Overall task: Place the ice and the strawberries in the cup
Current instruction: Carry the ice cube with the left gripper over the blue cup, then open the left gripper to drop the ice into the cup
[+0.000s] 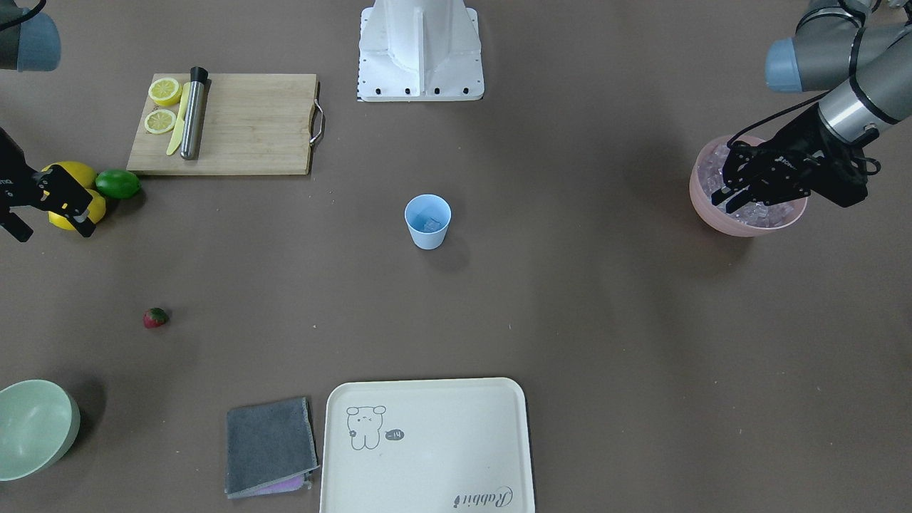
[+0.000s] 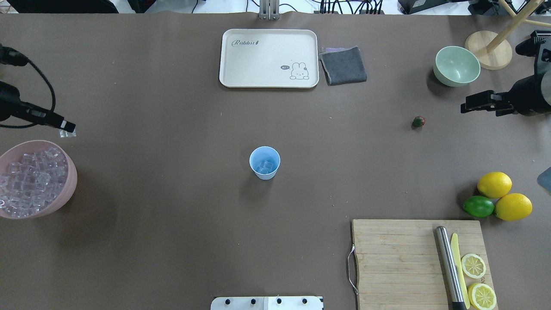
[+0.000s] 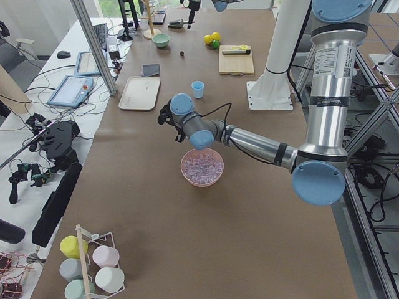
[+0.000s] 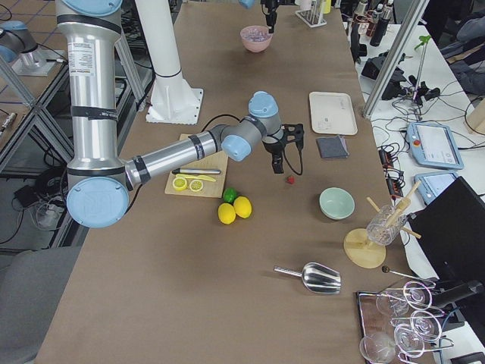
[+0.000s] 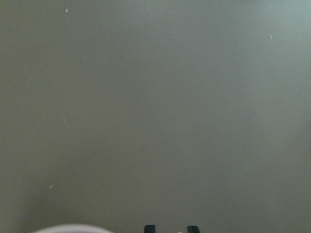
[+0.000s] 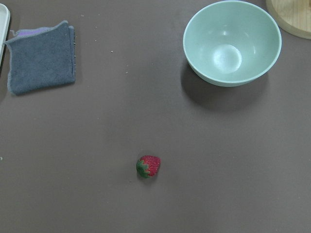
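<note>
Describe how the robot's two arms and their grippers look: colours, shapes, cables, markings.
Both the left arm and right arm are silver-grey metal tubes joined by rounded joints with pale-blue caps; each thick upper tube carries a white printed label. The left gripper and right gripper are black, two-fingered, and black cables loop along each wrist.

Open brown bench (image 2: pixel 172 129) surrounds the cup (image 2: pixel 264 162) on every side, so nothing stands near its mouth in the overhead frame. At the left edge the pink bowl (image 2: pixel 41 178) sits just below the left pincer (image 2: pixel 66 128), which grips an ice cube (image 2: pixel 68 133). In the upper right the strawberry (image 2: pixel 418 122) lies alone. The pale-green bowl (image 2: pixel 457 66) stands above it, the lemons (image 2: pixel 495 184) and lime (image 2: pixel 478 206) well below, and the spread right pincer (image 2: pixel 465 106) nearby.
</note>
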Robot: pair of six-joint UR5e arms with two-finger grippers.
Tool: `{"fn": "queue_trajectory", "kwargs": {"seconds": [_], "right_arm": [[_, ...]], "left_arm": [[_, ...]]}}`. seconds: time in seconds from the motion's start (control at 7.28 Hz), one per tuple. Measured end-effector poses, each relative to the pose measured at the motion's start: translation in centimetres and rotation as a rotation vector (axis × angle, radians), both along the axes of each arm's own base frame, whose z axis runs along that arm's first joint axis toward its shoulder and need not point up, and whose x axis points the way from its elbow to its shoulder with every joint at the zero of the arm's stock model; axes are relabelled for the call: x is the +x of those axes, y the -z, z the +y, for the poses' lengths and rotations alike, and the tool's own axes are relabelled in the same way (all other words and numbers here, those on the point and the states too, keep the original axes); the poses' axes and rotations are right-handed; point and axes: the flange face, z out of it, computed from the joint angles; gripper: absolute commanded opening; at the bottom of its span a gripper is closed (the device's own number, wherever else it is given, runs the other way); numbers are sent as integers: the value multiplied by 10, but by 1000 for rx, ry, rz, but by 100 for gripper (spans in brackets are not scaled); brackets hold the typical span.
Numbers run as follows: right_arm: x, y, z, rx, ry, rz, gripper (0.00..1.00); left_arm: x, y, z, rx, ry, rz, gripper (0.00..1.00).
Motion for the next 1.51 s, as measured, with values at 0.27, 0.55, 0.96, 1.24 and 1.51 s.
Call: {"fn": "queue_trajectory", "kwargs": {"seconds": [0.27,0.55,0.96,1.24,1.51], "right_arm": [[-1,1,1,-4,-3,-4,100],[-2,1,1,-5,-2,-4,100],[-5,5,-1,0,0,-8,100],[-7,7,-2,5,-3,-6,100],[-8,7,-2,7,-4,-5,100]], "left_arm": [[25,71,-28,-86,56,55,0],[83,130,-27,-188,74,106,0],[202,203,16,-278,162,149,0],[251,229,41,-305,202,171,0],[291,245,58,-313,240,181,0]]}}
